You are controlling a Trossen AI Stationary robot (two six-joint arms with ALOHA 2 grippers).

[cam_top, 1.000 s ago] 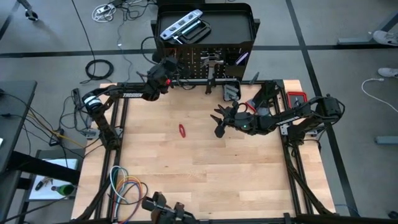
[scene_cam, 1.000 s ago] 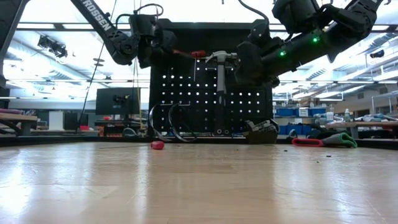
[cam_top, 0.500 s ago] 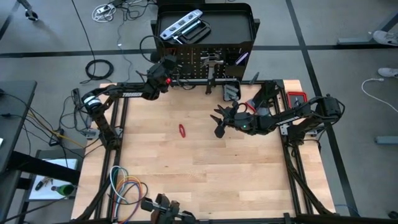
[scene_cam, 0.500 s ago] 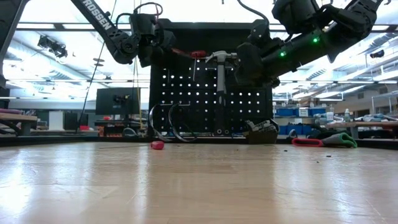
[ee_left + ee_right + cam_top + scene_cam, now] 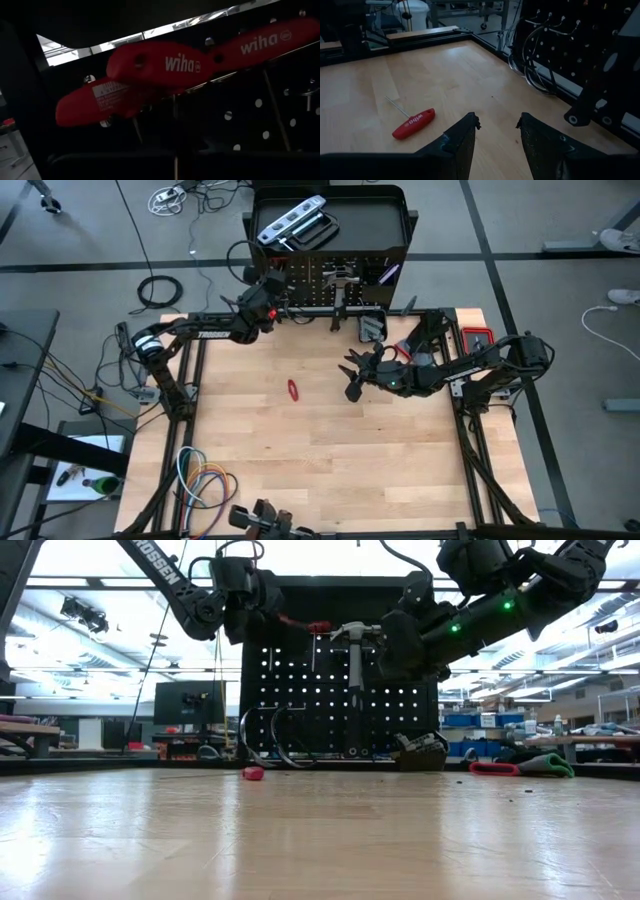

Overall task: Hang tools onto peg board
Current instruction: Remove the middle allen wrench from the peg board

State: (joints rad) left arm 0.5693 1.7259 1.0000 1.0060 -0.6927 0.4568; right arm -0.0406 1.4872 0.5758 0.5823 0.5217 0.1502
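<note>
Hammer [image 5: 354, 645] hangs on black peg board [image 5: 400, 680]; red-handled tool [image 5: 292, 390] on table.

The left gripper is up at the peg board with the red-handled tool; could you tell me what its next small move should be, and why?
Probably ease the left gripper straight back from the peg board. The red-handled tool seems to hang there already, and the fingers look shut just short of it, not gripping. The right gripper hangs open over the table.
</note>
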